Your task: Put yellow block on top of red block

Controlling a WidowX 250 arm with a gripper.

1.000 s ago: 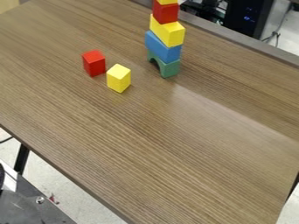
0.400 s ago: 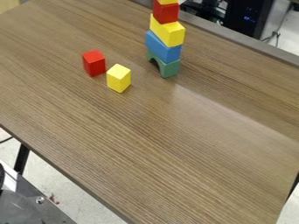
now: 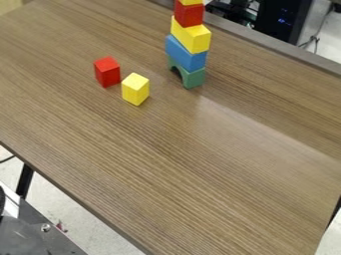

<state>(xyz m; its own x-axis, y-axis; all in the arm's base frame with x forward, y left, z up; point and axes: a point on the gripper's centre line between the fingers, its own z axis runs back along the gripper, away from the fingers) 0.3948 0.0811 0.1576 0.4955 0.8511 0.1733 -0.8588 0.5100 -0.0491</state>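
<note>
**Quiet interval: blocks unmoved, stack still to be made**

Wood-grain table (image 3: 173,144), same as in the two earlier frames; nothing on it has visibly shifted. For the task: no progress across this interval, and no setback either.

Tower (image 3: 186,54) towards the far side, upright. From the bottom: green arch (image 3: 192,77), blue piece, yellow piece, red piece (image 3: 189,14), then a bit of yellow (image 3: 191,2) cut off by the top edge of view. Unchanged. Already has yellow over red up there, but the loose pair looks the likelier target. Layers sit slightly askew; a knock from a passing arm could probably bring it down.

Loose pair left of the tower, both resting on the wood. Red block (image 3: 106,72) upright, top face bare. Yellow block (image 3: 135,89) also upright, just beside it, to the right and nearer the camera. Whether they touch, cannot tell. Same places as before.

Gripper: cannot tell how far open, or whether it has hold of anything. Neither loose block is held.

Reading: work is at its start. Next calls for a grasp on the yellow, lift, then lowering square onto the red. Main risk: nudging the red while closing on its close neighbour.
</note>
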